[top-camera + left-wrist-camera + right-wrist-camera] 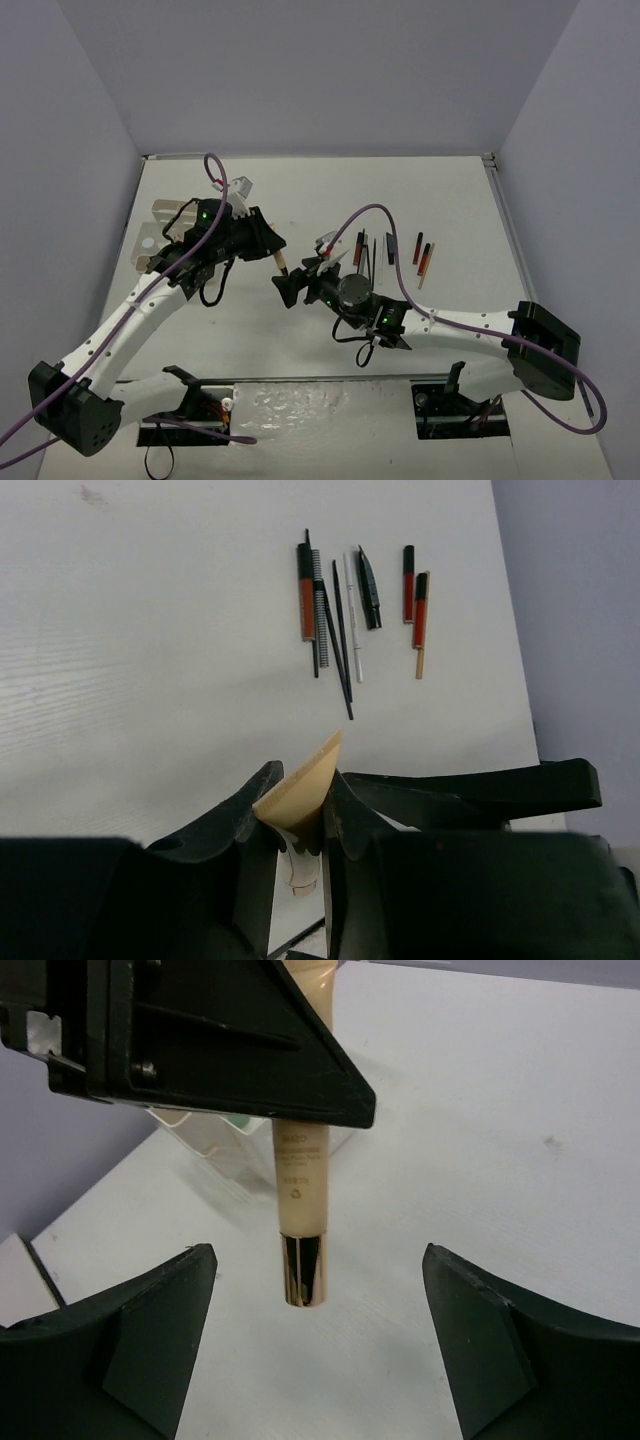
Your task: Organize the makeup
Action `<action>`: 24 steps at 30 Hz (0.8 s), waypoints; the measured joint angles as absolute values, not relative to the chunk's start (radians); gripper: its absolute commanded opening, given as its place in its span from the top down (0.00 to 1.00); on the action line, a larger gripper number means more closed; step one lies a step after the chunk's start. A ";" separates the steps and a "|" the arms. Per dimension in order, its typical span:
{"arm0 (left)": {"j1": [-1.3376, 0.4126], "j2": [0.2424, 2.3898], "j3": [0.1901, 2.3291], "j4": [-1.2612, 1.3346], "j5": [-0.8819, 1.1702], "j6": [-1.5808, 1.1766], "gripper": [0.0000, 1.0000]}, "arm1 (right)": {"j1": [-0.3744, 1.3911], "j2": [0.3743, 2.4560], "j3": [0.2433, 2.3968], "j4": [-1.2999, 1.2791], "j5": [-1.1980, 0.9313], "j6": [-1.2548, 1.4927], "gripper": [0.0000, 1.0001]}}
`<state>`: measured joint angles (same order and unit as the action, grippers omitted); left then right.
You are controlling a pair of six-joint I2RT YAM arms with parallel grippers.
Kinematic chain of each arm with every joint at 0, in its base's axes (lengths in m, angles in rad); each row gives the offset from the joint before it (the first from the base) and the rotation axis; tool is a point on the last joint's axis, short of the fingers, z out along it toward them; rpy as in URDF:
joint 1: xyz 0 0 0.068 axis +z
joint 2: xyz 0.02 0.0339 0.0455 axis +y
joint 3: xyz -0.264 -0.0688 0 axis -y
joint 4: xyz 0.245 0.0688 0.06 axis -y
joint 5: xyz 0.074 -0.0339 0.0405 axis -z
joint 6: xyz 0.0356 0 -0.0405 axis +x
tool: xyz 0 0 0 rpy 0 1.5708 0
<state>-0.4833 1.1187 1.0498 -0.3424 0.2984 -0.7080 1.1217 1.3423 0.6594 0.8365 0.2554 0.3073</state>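
My left gripper (272, 252) is shut on a beige makeup tube (282, 263) with a shiny bronze cap, held above the table. In the left wrist view its flat crimped end (302, 783) is pinched between my fingers (345, 815). The right wrist view shows the tube (303, 1175) hanging cap down from the left fingers (200, 1040). My right gripper (291, 287) is open just beside it, its jaws wide on either side of the cap (303, 1270) and apart from it. The other makeup (372, 250), black pencils and red tubes, lies in a row on the table.
A clear compartmented tray (160, 232) stands at the far left, behind the left arm, also seen as tray walls (215, 1150). Two red tubes and a tan stick (420, 662) lie right of the pencils (340, 630). Grey walls close in the table.
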 measured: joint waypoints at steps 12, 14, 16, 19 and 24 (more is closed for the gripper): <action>-0.192 1.232 1.289 -0.415 0.076 -0.488 1.00 | 1.120 1.152 0.651 0.613 0.440 0.278 0.00; -0.118 1.267 1.317 -0.395 0.056 -0.462 1.00 | 1.120 1.093 0.633 0.574 0.476 0.278 0.00; -0.048 1.306 1.339 -0.368 0.034 -0.445 1.00 | 1.119 1.037 0.614 0.541 0.507 0.277 0.00; 0.041 1.369 1.361 -0.320 0.016 -0.439 1.00 | 1.113 0.975 0.585 0.501 0.537 0.278 0.00; 0.147 1.503 1.394 -0.228 -0.011 -0.437 1.00 | 1.093 0.889 0.544 0.425 0.565 0.278 0.00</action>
<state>0.1468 1.5031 1.3944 -0.2276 -0.0113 -0.4368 1.0931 0.8890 0.5436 0.4254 0.5647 0.2782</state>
